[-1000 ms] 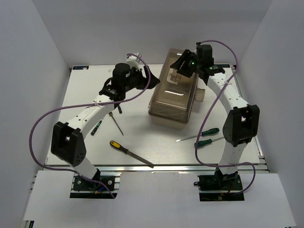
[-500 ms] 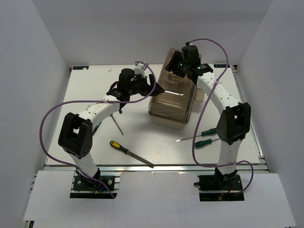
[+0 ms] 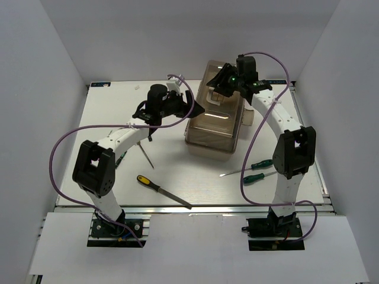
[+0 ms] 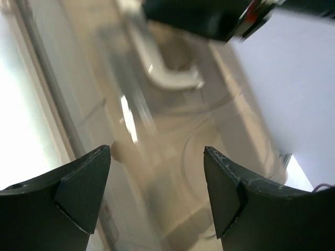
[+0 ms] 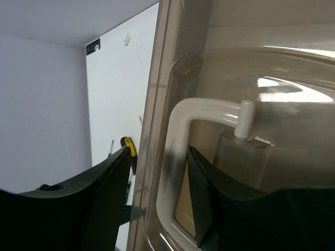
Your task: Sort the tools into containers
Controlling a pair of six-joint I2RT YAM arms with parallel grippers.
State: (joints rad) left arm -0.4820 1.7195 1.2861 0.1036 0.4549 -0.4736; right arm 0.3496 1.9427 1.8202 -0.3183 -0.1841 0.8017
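Holds left gripper (image 3: 190,110) spread wide beside the toolbox (image 3: 213,131). Straddles its white handle (image 5: 175,157) with right gripper (image 5: 159,149); cannot tell whether clamped or loose. Shows file (image 3: 163,191) and 2 green-handled screwdrivers (image 3: 262,163) lying on the table (image 3: 112,112).

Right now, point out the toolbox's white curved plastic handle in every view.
Top external: white curved plastic handle at upper centre, on top of the toolbox.
Left wrist: top centre, blurred.
Right wrist: centre, running down the frame.
Shared landmark: the smoky translucent lid around it.
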